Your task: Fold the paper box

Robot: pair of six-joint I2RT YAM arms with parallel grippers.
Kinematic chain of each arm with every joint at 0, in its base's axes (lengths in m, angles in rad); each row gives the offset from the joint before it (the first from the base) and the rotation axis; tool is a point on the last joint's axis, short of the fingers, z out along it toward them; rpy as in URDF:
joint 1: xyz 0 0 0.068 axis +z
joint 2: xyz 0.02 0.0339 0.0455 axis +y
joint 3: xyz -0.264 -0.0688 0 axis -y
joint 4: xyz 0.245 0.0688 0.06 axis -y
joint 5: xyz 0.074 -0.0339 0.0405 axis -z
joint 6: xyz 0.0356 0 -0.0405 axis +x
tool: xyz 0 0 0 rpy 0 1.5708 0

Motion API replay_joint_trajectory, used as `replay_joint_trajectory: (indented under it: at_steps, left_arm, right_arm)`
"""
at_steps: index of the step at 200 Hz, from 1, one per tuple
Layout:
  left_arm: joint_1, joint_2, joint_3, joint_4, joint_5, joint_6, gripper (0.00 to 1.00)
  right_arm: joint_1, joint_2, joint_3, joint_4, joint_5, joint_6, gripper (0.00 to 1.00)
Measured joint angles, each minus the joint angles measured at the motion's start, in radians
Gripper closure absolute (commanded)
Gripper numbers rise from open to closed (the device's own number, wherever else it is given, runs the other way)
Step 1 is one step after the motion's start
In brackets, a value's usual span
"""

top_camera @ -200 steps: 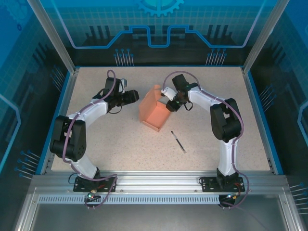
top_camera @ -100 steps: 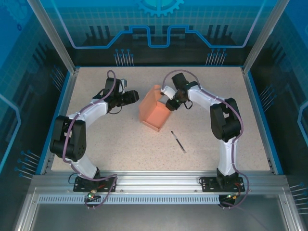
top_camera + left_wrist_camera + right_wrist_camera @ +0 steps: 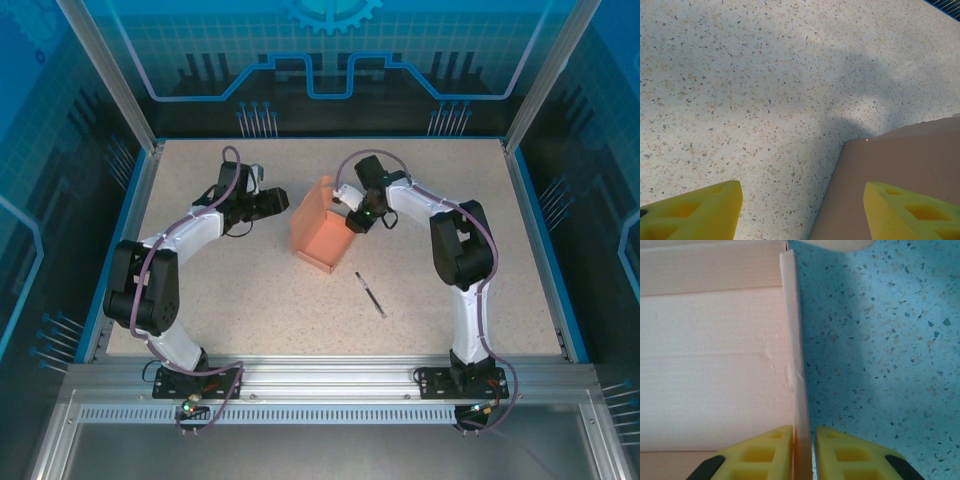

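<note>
1. Card, salmon-pink: the paper box (image 3: 322,228) stands part-formed near mid-table, a bit toward the far side, btwn the two grippers. Its far end rises to a peak; the near end sits lower.
2. Right wrist view: the box's (image 3: 715,365) pale inner face has a small crease. The thin right wall edge runs straight up the frame, w/ bare table just beside it on the right.
3. R gripper (image 3: 347,207) is pinched on that wall edge near the box's far-right side. Its yellow fingers (image 3: 765,450) are nearly together, w/ only the card btwn them (image 3: 802,435).
4. L gripper (image 3: 284,203) sits just beside the box's left side, spread wide, holding nothing. Left wrist view: one box corner (image 3: 900,175) lies ahead, btwn the fingers (image 3: 695,210). Can't tell if either finger touches it.
5. Thin dark pen (image 3: 370,294) lies on the near-right, apart from the box's near corner.
6. Table (image 3: 250,290): open speckled surface on the near-left and across the near side. There is also a free strip along the far edge, and room on the right out to the blue rail (image 3: 545,250).
</note>
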Motion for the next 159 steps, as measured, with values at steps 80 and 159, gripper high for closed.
replay_joint_trajectory:
  at_steps: [80, 159]
  left_arm:
    - [0.006, 0.0, -0.013, 0.002, 0.0, 0.0, 0.33]
    - [0.006, 0.0, -0.034, 0.003, 0.0, 0.0, 0.34]
  right_arm:
    - [0.024, 0.003, 0.011, -0.006, 0.098, -0.007, 0.93]
    - [0.076, -0.003, -0.01, 0.043, 0.264, 0.031, 0.95]
